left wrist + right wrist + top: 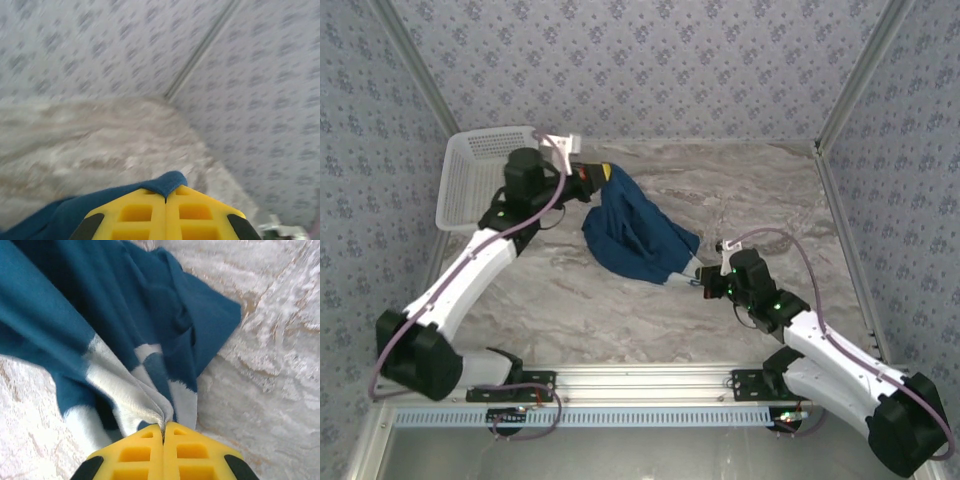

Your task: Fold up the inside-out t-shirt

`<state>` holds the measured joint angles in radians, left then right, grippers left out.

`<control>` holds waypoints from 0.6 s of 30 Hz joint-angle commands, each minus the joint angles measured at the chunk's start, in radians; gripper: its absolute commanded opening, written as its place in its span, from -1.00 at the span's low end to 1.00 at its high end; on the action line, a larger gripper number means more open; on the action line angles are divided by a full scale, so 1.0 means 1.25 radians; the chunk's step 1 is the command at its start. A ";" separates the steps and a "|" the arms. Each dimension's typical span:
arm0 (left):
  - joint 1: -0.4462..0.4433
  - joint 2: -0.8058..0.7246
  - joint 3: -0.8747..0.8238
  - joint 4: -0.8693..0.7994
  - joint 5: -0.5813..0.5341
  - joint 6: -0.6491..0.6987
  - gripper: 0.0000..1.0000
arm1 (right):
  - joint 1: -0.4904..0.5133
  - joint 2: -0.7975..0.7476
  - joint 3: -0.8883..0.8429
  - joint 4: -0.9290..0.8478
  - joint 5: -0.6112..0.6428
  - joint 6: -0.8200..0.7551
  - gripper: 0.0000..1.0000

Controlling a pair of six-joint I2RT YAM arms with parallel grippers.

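A navy t-shirt (pixel 635 235) lies bunched at the centre of the table (pixel 620 320). My left jaws clamp its eleven-o'clock tip; my right jaws clamp its white-patched four-o'clock edge. Spreading step, I judge; next calls for pulling apart until flat.

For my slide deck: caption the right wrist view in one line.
Right pincer shut on a whitish-printed fold of the navy inside-out t-shirt, which lies bunched on the marble-patterned table.
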<state>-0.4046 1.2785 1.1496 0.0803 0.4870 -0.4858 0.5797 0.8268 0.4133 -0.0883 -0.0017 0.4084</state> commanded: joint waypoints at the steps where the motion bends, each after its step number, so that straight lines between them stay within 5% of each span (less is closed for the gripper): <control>1: 0.015 -0.033 0.031 0.113 0.115 -0.066 -1.00 | 0.016 -0.007 -0.024 0.055 0.062 0.001 -1.00; 7: 0.031 -0.044 0.056 0.123 0.143 -0.116 -1.00 | 0.012 0.041 0.011 -0.001 0.112 0.030 -1.00; 10: 0.021 -0.026 0.070 0.076 0.125 -0.118 -1.00 | 0.010 0.083 0.052 -0.012 0.054 -0.003 -0.94; 18: -0.047 0.006 0.071 0.003 0.166 -0.029 -1.00 | 0.030 0.071 0.184 0.061 -0.211 -0.245 0.06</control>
<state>-0.4366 1.2808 1.1984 0.0998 0.6472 -0.5838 0.6022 0.9409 0.5659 -0.0746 -0.1139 0.2394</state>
